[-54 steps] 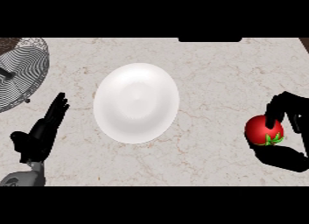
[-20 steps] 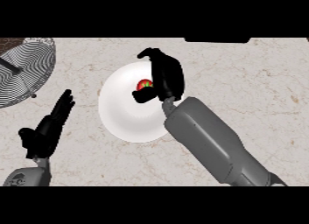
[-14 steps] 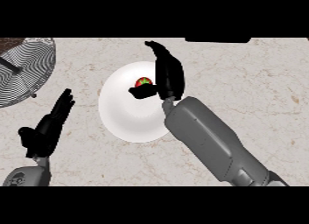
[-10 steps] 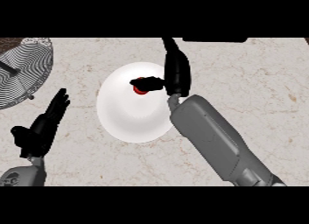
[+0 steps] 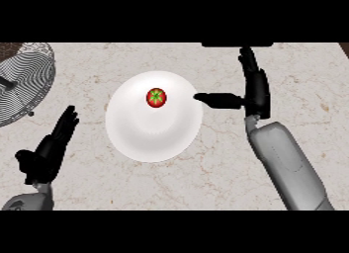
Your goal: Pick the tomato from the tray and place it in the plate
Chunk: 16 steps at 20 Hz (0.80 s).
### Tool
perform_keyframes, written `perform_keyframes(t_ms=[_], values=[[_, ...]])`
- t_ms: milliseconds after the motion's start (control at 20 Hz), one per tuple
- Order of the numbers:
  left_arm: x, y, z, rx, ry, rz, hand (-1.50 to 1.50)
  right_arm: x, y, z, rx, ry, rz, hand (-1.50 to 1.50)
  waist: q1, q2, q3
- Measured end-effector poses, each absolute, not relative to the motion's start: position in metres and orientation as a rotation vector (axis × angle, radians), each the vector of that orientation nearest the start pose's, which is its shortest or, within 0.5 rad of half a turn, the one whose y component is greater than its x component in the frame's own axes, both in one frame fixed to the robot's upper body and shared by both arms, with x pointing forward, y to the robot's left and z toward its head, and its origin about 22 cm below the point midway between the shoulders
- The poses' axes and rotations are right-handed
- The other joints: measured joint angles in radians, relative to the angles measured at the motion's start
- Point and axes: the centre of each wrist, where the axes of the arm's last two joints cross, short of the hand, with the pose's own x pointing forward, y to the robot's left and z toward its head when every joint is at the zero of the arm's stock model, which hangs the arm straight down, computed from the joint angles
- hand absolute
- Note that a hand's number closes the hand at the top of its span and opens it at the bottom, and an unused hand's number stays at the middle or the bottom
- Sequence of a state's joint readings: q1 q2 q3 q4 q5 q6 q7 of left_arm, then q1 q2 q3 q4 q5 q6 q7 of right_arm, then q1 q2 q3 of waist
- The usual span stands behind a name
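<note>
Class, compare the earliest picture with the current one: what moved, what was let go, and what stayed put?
The right hand carried the tomato from the counter's right side over to the plate and let it go; its fingers are now open, beside the plate. The left hand stayed resting at the lower left, and the plate did not move.

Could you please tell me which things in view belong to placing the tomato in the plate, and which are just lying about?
Part of the job:
- small red tomato with green stem, lying on the plate
- round white plate
- right hand, open, beside the plate

Just lying about:
- striped wire rack at the upper left
- left hand, open, resting at the lower left
- marble counter
</note>
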State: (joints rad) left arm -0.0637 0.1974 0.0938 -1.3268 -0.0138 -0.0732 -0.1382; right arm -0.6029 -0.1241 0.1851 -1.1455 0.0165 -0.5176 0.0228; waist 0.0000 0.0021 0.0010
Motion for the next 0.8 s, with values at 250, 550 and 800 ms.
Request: perform_keyframes(t_ms=[250,550,800], values=[[0.251,0.298,-0.024,0.158,-1.517,-0.140,0.00,0.353,-0.217,0.047,-0.276,-1.772,0.084,-1.50,-0.001,-0.001,0.000],[0.252,0.299,-0.018,0.153,-1.522,-0.147,0.00,0.339,-0.264,0.018,-0.248,-1.789,0.147,-1.50,0.002,-0.002,0.000],[0.254,0.299,-0.022,0.152,-1.518,-0.149,0.00,0.340,-0.286,0.007,-0.255,-1.789,0.184,-1.50,0.003,-0.001,-0.001]])
